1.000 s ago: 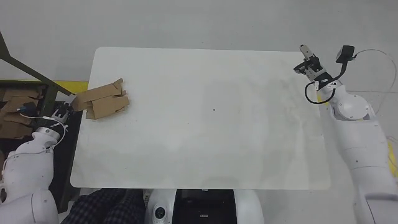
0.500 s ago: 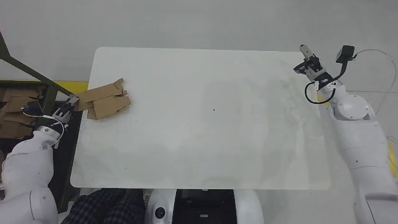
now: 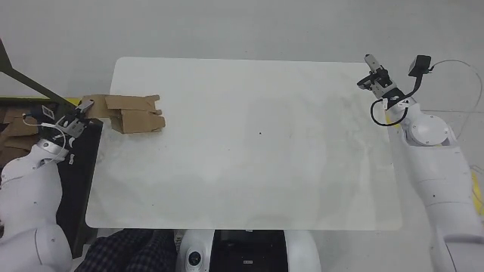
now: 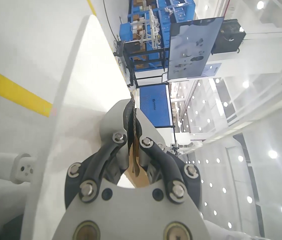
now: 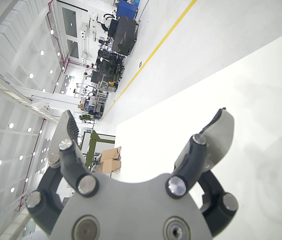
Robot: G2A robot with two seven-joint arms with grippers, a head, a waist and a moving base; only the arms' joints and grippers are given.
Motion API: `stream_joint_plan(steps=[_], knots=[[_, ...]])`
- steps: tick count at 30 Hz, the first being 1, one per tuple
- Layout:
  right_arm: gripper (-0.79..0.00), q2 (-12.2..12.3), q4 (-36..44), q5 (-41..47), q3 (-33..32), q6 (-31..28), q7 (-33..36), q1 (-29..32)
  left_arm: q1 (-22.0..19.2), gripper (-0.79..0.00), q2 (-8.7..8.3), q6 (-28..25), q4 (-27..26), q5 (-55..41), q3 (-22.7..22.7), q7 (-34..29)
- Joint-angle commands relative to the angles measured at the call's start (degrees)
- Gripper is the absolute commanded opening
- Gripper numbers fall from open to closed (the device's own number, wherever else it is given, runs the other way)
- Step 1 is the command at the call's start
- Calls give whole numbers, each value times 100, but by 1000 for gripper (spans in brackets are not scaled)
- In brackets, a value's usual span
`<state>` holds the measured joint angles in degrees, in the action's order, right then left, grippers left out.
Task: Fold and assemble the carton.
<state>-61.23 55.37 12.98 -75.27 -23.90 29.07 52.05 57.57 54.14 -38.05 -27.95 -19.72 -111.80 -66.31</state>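
Left gripper (image 4: pixel 132 122): jaws pinched hard onto a thin edge of brown card, almost no gap between the pads. The card is the carton (image 3: pixel 134 115), flat and unassembled, with its flaps splayed. The gripped end overhangs the table's (image 3: pixel 257 174) left edge, and the rest lies over the table near its far-left corner. Cannot tell whether it rests on the tabletop or hangs just above it.

Right gripper (image 5: pixel 144 119): jaws spread wide, nothing between them. It sits at the table's far-right corner, well apart from the carton, with the whole tabletop between the two.

Risks, as judged:
- The hold is on one edge only, so the card could pivot or slide out of the jaws under any sideways load.
- A limp panel may buckle instead of bending on its crease.
- This near the table's left edge, a slip would likely drop the carton onto the dark stand (image 3: pixel 79 196) beside that edge, where loose cardboard (image 3: pixel 13 130) lies.
- Folding one-armed gives nothing to brace against.

Room:
- From the carton, the tabletop offers a wide run toward the table's centre and near side.
- Left of the table is tight, with the stand and a green frame bar (image 3: pixel 34 83) just off the far-left corner.
- The table's centre looks like the better working ground for both arms.
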Motion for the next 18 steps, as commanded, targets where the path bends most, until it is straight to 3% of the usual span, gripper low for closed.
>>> stream_joint_plan(steps=[1, 8, 18], knots=[[0, 0, 0, 0, 0, 0, 0, 0, 74, -785, 8, 119, -264, -190, 27, -112], [0, 0, 0, 0, 0, 0, 0, 0, 354, -785, 112, 401, -1210, -729, 369, -394], [0, 0, 0, 0, 0, 0, 0, 0, 335, -785, 303, 578, -2221, -873, 1196, -326]])
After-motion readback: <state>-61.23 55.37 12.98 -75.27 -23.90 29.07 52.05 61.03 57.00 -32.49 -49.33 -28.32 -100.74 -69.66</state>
